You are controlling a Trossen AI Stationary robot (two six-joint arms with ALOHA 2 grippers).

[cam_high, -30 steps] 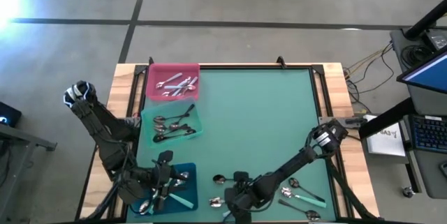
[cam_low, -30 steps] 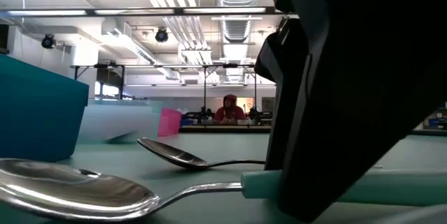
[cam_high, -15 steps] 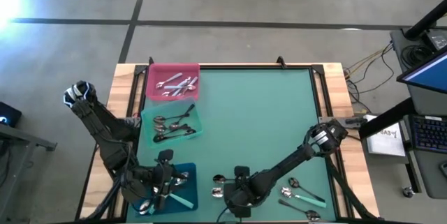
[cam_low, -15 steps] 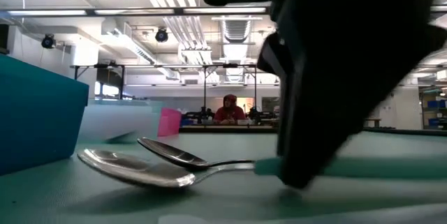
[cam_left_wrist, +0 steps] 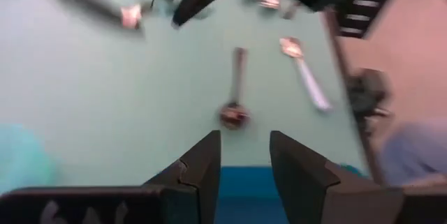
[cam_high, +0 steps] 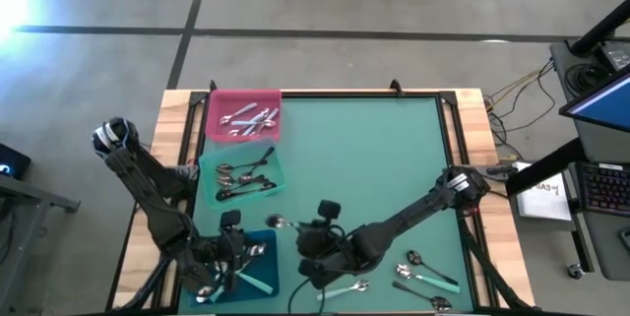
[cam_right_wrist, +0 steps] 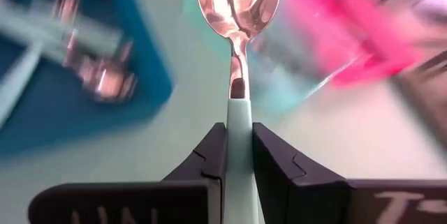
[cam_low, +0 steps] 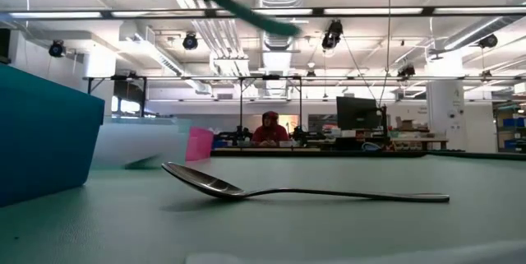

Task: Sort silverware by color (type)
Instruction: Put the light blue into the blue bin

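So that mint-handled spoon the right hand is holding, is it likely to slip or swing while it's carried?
The right hand grips the mint-handled spoon by its smooth plastic handle, so it could slide a little. The metal bowl sticks out well past the fingers, so it may pivot downward if jolted. It looks rigid and probably light, so bending seems unlikely.

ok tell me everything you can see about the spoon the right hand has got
The mint-handled spoon has a shiny silver bowl and neck running into a pale mint plastic handle. The right hand is shut on that handle, one dark finger on each side, and nothing else touches it. It is lifted clear of the green mat, bowl pointing ahead of the hand toward the blue tray and the trays beyond.
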